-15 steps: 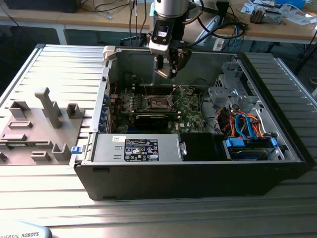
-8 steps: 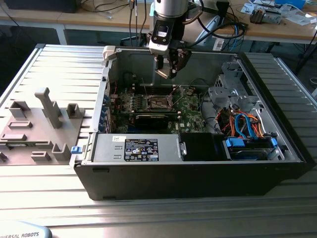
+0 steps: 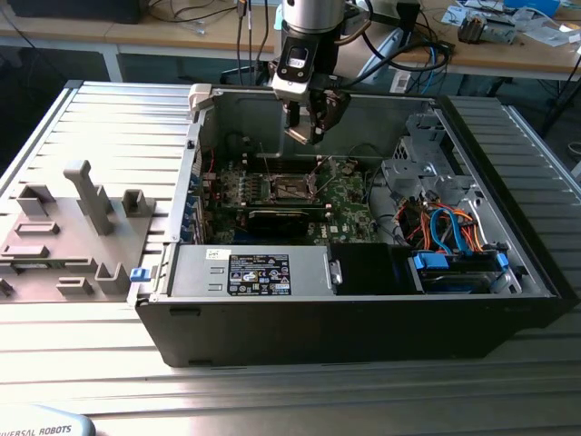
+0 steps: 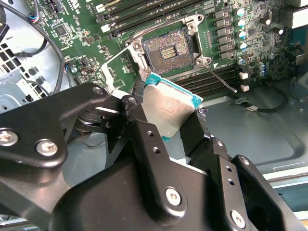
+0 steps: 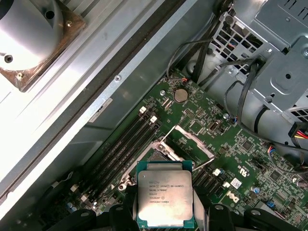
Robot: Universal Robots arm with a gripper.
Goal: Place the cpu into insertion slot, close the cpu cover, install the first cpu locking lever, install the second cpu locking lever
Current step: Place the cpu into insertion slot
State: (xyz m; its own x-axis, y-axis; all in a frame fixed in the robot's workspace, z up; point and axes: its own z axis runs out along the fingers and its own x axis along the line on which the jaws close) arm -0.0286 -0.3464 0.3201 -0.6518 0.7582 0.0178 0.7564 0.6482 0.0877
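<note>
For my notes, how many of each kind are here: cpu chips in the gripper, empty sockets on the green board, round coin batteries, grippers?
square silver-grey cpu chip, gripped: 1
square dark insertion slot with silvery rim, empty: 1
round silver coin battery: 1
black gripper: 1
Total: 4

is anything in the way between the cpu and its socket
Nothing visible does. The gripper holds the cpu above the insertion slot, whose dark contacts lie bare in the second wrist view. The cpu cover stands swung open, off the slot.
</note>
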